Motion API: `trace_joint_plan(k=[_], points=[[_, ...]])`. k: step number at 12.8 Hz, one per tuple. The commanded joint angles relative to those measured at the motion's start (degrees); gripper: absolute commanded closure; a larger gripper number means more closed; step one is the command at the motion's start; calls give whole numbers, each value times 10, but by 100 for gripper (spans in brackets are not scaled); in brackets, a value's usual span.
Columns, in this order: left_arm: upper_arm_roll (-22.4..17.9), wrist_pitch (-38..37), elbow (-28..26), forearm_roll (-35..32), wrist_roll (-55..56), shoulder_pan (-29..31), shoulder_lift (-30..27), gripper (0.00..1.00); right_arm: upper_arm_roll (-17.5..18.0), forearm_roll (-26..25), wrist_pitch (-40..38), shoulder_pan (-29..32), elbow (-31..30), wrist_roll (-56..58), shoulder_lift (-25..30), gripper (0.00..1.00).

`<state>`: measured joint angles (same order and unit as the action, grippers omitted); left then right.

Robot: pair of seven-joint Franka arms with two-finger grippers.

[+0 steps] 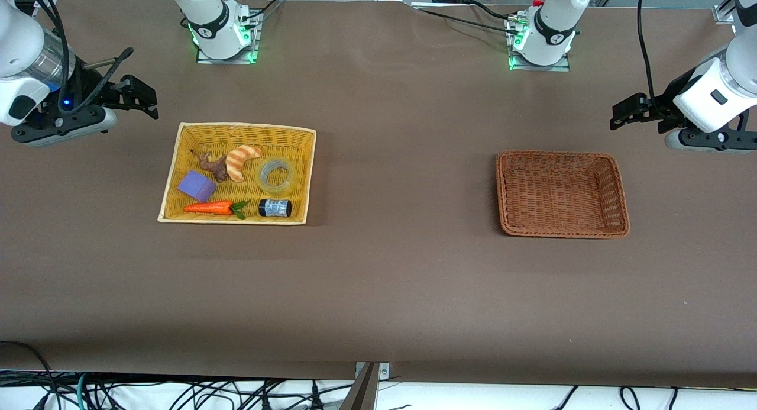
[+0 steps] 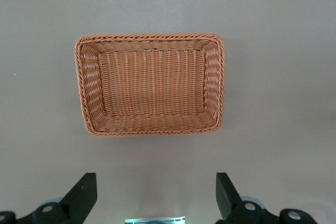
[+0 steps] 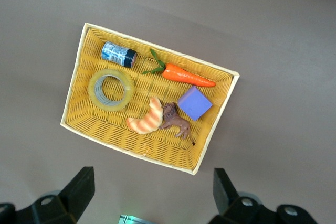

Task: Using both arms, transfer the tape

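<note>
The tape (image 1: 278, 175) is a clear yellowish ring lying flat in the yellow basket (image 1: 171, 184), at the side toward the table's middle; it also shows in the right wrist view (image 3: 111, 89). My right gripper (image 1: 139, 99) is open and empty, up in the air over bare table at the right arm's end, clear of the yellow basket (image 3: 73, 88). My left gripper (image 1: 628, 111) is open and empty, up in the air over bare table at the left arm's end, beside the brown wicker basket (image 1: 502, 191), which holds nothing (image 2: 84, 87).
The yellow basket also holds a small dark bottle (image 1: 275, 207), a toy carrot (image 1: 210, 207), a purple block (image 1: 197, 186), a croissant (image 1: 240, 161) and a brown animal figure (image 1: 214, 167). The two arm bases (image 1: 222, 37) (image 1: 541, 40) stand at the table edge farthest from the front camera.
</note>
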<state>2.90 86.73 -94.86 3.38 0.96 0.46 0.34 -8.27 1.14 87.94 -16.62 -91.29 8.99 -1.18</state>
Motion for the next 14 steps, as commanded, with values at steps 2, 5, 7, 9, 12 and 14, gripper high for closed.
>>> trace_joint_plan(k=[2, 5, 7, 9, 12, 14], points=[[-3, 5, 0, 15, -10, -2, -1, 0, 0, 0, -6, 2, 15, -5, -4, 0], [-3, 5, 0, 15, -10, -2, -1, 0, 1, -1, -7, 2, 15, -4, -4, 0], [-3, 5, 0, 15, -10, -2, -1, 0, 1, -1, -7, 2, 15, -4, -4, 0], [-3, 5, 0, 15, -10, -2, -1, 0, 1, -1, -7, 2, 15, -5, -4, 0], [-3, 5, 0, 15, -10, -2, 0, 0, 1, -1, -7, 2, 15, -5, -3, 0], [-3, 5, 0, 15, -10, -1, 0, 0, 1, -2, -8, 2, 15, -16, -3, 0]])
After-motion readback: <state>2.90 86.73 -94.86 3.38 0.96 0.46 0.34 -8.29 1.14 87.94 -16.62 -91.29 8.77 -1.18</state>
